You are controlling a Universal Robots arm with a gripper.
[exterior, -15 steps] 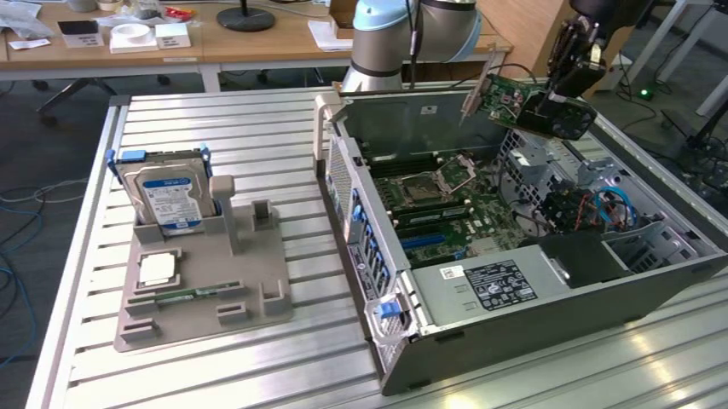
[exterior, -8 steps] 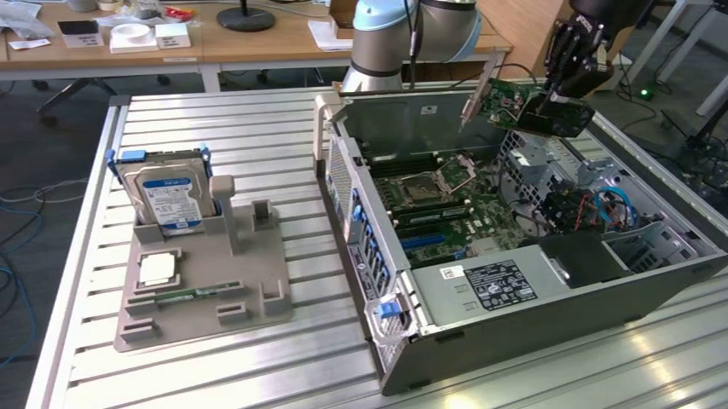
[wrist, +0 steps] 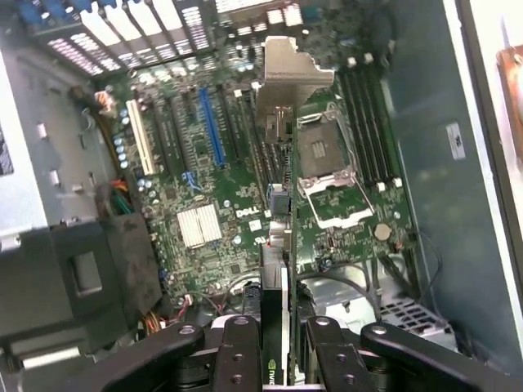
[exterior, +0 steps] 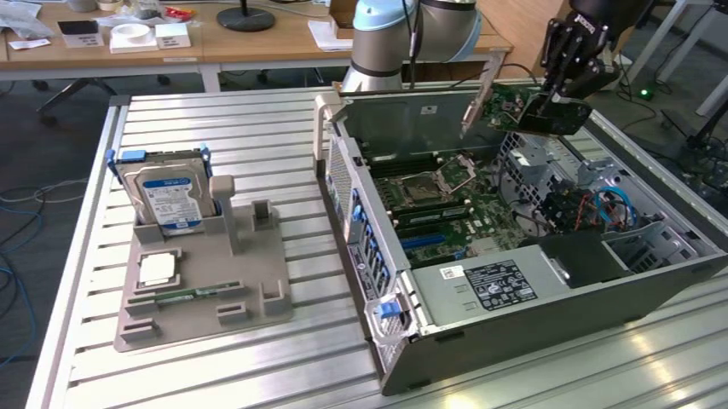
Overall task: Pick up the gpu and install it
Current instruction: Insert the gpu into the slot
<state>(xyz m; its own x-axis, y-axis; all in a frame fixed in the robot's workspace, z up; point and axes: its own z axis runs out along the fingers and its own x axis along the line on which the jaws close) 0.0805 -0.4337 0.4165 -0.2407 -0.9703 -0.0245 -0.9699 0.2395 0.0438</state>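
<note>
So the gpu [exterior: 507, 106] is up in the air over the open computer case [exterior: 546, 311], near its far wall in the exterior view, and not touching anything in the case. The gripper [exterior: 551, 113] has its fingers [wrist: 237, 355] clamped on both faces of the board. In the wrist view the card hangs edge-on with its silver bracket [wrist: 288, 69] at the far end. My read is that pickup is done and we're in the carry-and-line-up part of the install, with nothing seated yet. Seating it looks like it'd need the card's bottom edge brought square over the long blue slot [wrist: 211, 135] on the motherboard [wrist: 204, 224]. Right now the card sits closer to the CPU socket [wrist: 323, 159] than to that slot (so it's offset, as far as I can tell). The bracket would have to end up at the rear slot openings [wrist: 139, 24]. Room-wise it's open above, but the case walls and the dark shroud [wrist: 98, 269] hem things in lower down. The grey tray [exterior: 205, 298] with the hard drive [exterior: 169, 194] is well clear.
</note>
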